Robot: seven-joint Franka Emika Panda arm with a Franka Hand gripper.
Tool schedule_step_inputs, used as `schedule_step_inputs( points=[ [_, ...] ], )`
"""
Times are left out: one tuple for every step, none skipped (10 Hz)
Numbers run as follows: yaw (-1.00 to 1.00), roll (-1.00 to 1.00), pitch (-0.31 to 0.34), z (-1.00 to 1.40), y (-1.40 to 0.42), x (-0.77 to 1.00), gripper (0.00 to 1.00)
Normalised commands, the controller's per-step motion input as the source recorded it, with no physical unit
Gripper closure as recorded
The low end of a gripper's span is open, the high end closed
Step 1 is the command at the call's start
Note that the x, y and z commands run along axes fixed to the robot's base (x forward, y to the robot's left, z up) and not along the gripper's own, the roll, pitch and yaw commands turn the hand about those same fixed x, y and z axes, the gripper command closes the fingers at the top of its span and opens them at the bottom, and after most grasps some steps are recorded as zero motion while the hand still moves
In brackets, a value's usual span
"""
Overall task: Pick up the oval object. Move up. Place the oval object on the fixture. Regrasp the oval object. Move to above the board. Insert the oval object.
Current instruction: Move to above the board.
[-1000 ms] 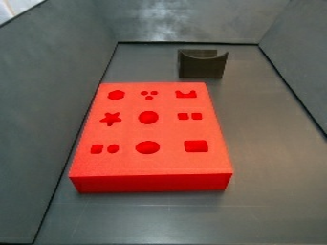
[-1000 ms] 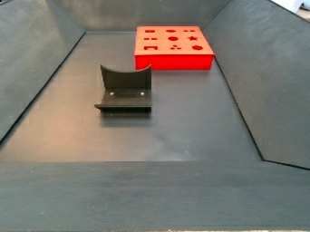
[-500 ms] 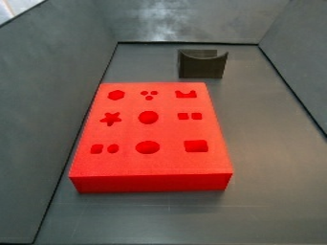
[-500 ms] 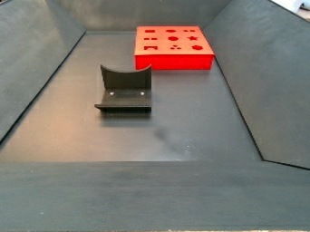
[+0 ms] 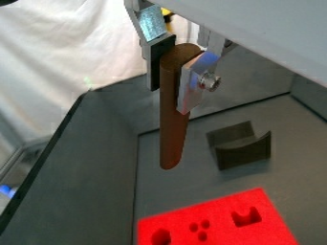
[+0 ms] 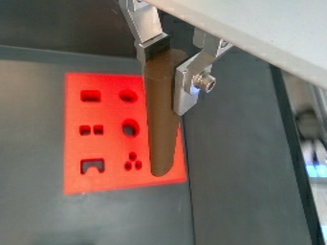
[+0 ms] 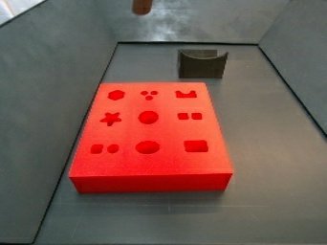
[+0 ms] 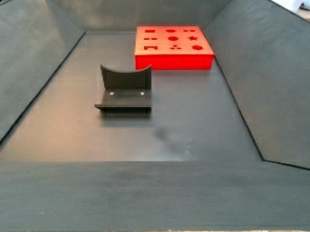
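In both wrist views my gripper is shut on the oval object, a brown peg hanging at a tilt from between the silver fingers. The peg hangs high above the floor. In a wrist view its lower end lies over the edge of the red board. In a side view only the peg's lower end shows at the top edge, beyond the board. The dark fixture stands bare on the floor, apart from the board.
Grey sloping walls enclose the dark floor on all sides. White cloth hangs outside the enclosure.
The peg's lower end has come into view at the top of a side view, where nothing showed before. The board and fixture have not moved.
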Motion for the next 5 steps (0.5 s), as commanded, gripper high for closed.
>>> schedule_step_inputs(
  points=[
    [1.0,-0.37,-0.214,-0.02,-0.09,-0.06,1.0],
    [1.0,-0.35,-0.256,-0.01,-0.03,-0.05,1.0],
    [1.0,-0.33,-0.304,-0.01,0.0,-0.07,1.0],
    [1.0,-0.32,-0.332,-0.01,0.01,-0.07,1.0],
    [1.0,-0.3,-0.386,0.0,0.02,-0.08,1.0]
  ],
)
